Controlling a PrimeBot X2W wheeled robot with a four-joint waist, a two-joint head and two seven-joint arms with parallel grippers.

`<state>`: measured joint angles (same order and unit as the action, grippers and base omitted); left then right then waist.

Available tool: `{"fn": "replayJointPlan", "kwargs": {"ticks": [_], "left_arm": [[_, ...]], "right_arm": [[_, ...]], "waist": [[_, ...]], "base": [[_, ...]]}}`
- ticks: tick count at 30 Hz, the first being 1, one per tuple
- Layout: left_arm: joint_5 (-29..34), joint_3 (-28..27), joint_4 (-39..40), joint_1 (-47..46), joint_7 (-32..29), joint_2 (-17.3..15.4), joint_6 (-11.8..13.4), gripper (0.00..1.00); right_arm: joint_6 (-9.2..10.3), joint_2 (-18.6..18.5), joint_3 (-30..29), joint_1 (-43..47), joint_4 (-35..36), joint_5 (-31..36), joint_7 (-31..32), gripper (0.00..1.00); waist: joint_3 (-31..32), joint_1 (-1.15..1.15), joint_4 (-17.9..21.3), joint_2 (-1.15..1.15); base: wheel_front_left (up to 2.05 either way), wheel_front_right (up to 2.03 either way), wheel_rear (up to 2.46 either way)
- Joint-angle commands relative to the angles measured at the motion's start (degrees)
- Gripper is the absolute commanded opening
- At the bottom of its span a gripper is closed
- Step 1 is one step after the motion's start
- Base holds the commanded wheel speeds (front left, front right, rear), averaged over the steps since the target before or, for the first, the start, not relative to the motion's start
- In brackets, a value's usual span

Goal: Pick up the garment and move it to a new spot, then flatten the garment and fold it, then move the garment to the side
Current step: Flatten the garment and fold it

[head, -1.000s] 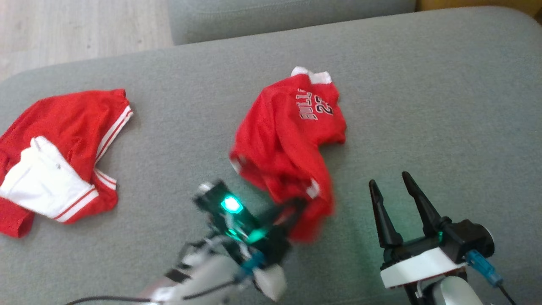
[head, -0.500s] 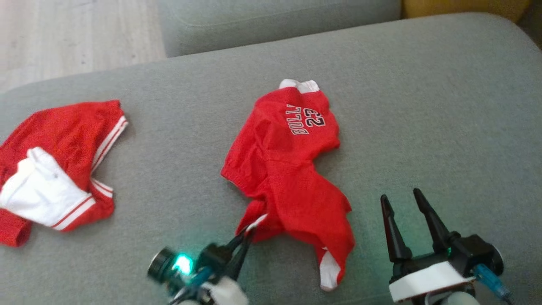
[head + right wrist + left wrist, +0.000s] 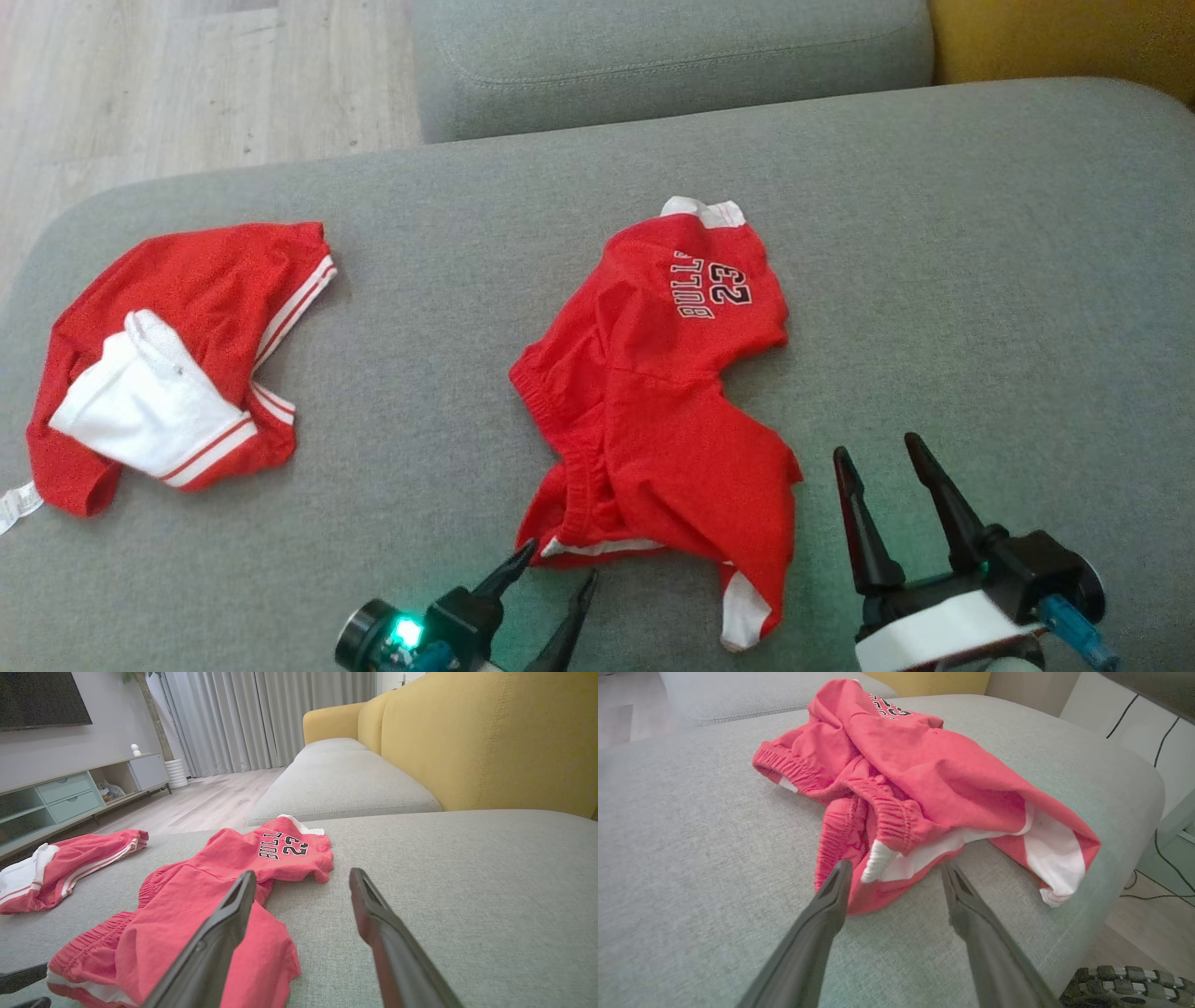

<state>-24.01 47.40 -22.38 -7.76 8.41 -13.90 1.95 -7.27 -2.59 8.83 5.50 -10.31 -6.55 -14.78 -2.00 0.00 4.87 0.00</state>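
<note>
Crumpled red shorts (image 3: pixel 653 411) lie on the sofa (image 3: pixel 980 233). The left gripper (image 3: pixel 560 565) and right gripper (image 3: pixel 876 446) stand spread, holding nothing. Flattening looks next, which calls for pinching the waistband (image 3: pixel 889 809) and pulling it straight.

red garment (image 3: pixel 653 420) with white trim and black-and-white lettering on a grey cushion (image 3: pixel 934 233).

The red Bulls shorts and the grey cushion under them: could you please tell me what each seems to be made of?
Bulls shorts: thin soft fabric, probably jersey knit or mesh, matte; it drapes in loose folds, with gathered elastic waistband. Grey cushion: woven upholstery cloth, matte; fine flecked weave shows.
</note>
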Motion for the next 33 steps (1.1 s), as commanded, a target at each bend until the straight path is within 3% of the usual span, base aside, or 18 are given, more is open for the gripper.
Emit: {"fn": "replayJointPlan", "kwargs": {"ticks": [1,14,15,17,22,26,33], "left_arm": [[0.56,-1.27,1.81,-2.41,0.2,-0.69,-0.32,1.0],[0.99,-1.88,-1.25,-5.48,0.3,-1.27,0.83,1.0],[1.06,-1.73,-1.65,-5.74,0.31,-1.25,0.68,0.53],[0.99,-1.24,-2.33,-6.11,0.06,-1.25,-0.12,0.0],[0.11,-0.6,-0.95,-6.48,0.46,-1.18,-2.38,0.0],[-2.4,-1.63,5.94,-8.11,1.94,-0.41,-5.01,0.0],[-2.45,-4.67,17.03,-25.95,-5.25,-1.12,-7.58,0.0]], "right_arm": [[-0.22,-0.29,1.57,-1.41,1.5,-0.1,-0.22,1.0],[-0.22,-0.29,1.32,-2.74,1.34,-0.52,-0.22,1.0],[-0.22,-0.29,1.29,-2.81,1.36,-0.52,-0.22,1.0],[-0.22,-0.29,1.26,-2.9,1.39,-0.44,-0.22,1.0],[-0.22,-0.29,1.19,-2.87,1.12,-0.38,-0.22,1.0],[-0.22,-0.29,0.98,-2.7,1.03,-0.99,-0.22,1.0],[-0.22,-0.29,0.06,-3.12,2.37,-2.63,-0.22,1.0]], "waist": [[-0.07,0.0,0.29,0.0],[-1.92,0.0,2.9,0.0],[-2.03,0.0,2.98,0.0],[-2.17,0.0,3.16,0.0],[-1.57,0.0,3.88,0.0],[-0.09,0.0,5.62,0.0],[1.1,0.0,10.38,0.0]], "base": [[0.0,0.0,0.0],[0.0,0.0,0.0],[0.0,0.0,0.0],[0.0,0.0,0.0],[0.0,0.0,0.0],[0.0,0.0,0.0],[0.0,0.0,0.0]]}}
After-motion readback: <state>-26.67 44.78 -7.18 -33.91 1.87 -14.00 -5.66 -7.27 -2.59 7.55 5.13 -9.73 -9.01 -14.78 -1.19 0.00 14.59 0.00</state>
